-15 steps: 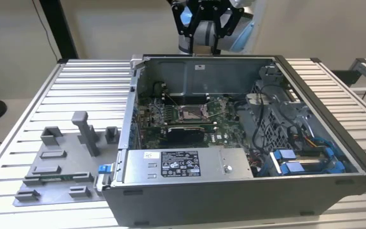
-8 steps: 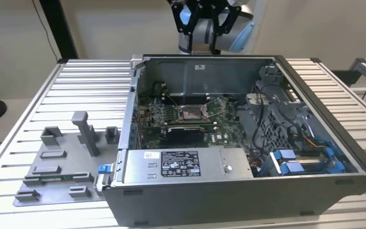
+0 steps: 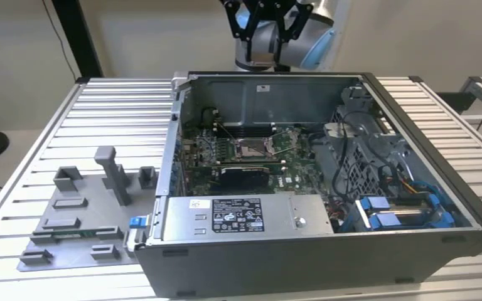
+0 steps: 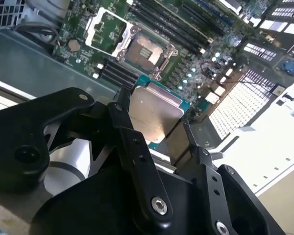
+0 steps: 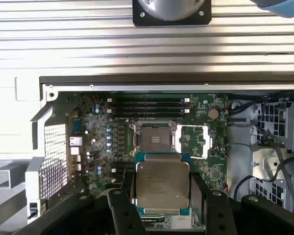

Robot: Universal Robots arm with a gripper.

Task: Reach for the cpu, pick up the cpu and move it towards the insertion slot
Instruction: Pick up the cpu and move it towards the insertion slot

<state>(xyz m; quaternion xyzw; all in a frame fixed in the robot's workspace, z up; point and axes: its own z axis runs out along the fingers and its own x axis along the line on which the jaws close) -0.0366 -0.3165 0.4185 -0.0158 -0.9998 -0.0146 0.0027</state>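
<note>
- The cpu (image 5: 162,184) — one chip, silver face ringed by a green edge — sits clamped between the gripper's (image 5: 162,196) two black fingers (image 5: 121,208), held by opposite edges so its flat face stays open to both wrist views. It is off any surface, carried in the air above the open computer case (image 3: 442,188).
- The claw is therefore closed on the chip, not empty; gripping the rim likely spares the face and the underside.
- The insertion slot (image 5: 154,137) lies just beyond the chip in the first wrist view, its dark centre bare and its metal frame (image 5: 193,139) swung open beside it, so the socket seems ready to receive. One socket shows on the green motherboard (image 5: 88,142).
- In the exterior view the arm (image 3: 276,31) hangs above the case's far wall, well above the slot (image 3: 250,148); I judge the chip picked up and partway toward the socket.
- On the exterior view's left, one grey fixture plate (image 3: 82,219) with several upright blocks rests on the slatted table (image 3: 123,106).
</note>
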